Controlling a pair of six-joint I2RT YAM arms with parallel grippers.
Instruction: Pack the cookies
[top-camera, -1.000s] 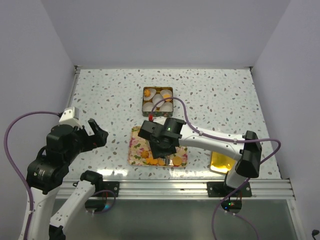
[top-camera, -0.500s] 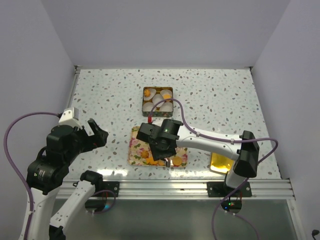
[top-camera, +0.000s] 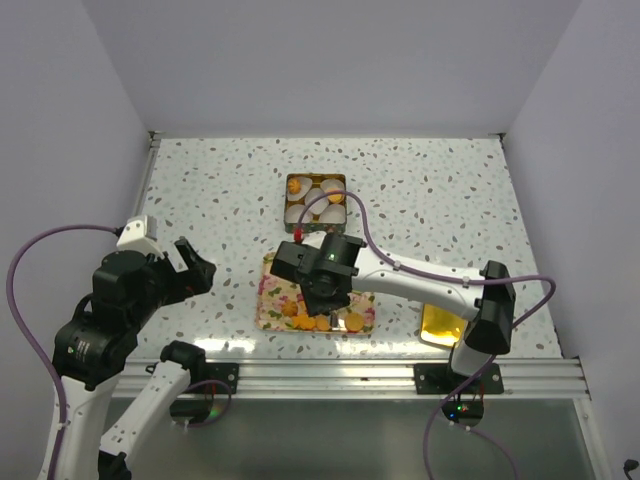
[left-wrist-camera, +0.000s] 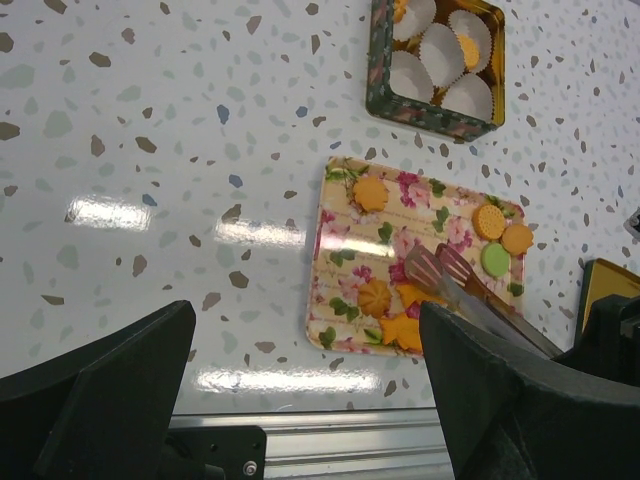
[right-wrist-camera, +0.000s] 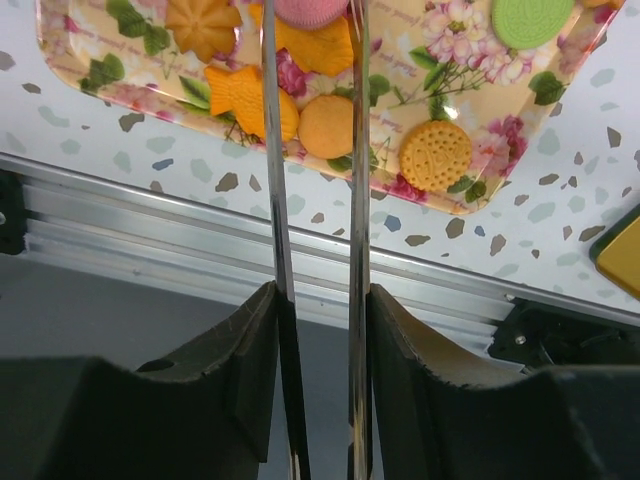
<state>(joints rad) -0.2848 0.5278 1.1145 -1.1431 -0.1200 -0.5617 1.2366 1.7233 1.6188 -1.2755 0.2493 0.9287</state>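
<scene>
On the left, the left gripper (top-camera: 197, 263) hangs above the desk (left-wrist-camera: 150, 120), jaws spread wide, holding nothing. In the middle, at the near edge, one floral tray (left-wrist-camera: 335, 260) carries the cookies (left-wrist-camera: 370, 193): one green cookie (left-wrist-camera: 496, 260), one pink cookie (right-wrist-camera: 312, 8) and at least seven orange. Farther back, one tin (left-wrist-camera: 380, 70) shows two orange cookies in white cups (left-wrist-camera: 410, 75). The right gripper's (right-wrist-camera: 318, 295) jaws clamp one pair of tongs (right-wrist-camera: 358, 200), tips flanking the pink cookie.

Floral tray (left-wrist-camera: 338, 290) on speckled table (left-wrist-camera: 150, 120), metal tongs (left-wrist-camera: 428, 270) over it, tin (left-wrist-camera: 430, 113) of paper cups (left-wrist-camera: 410, 76) beyond.
</scene>
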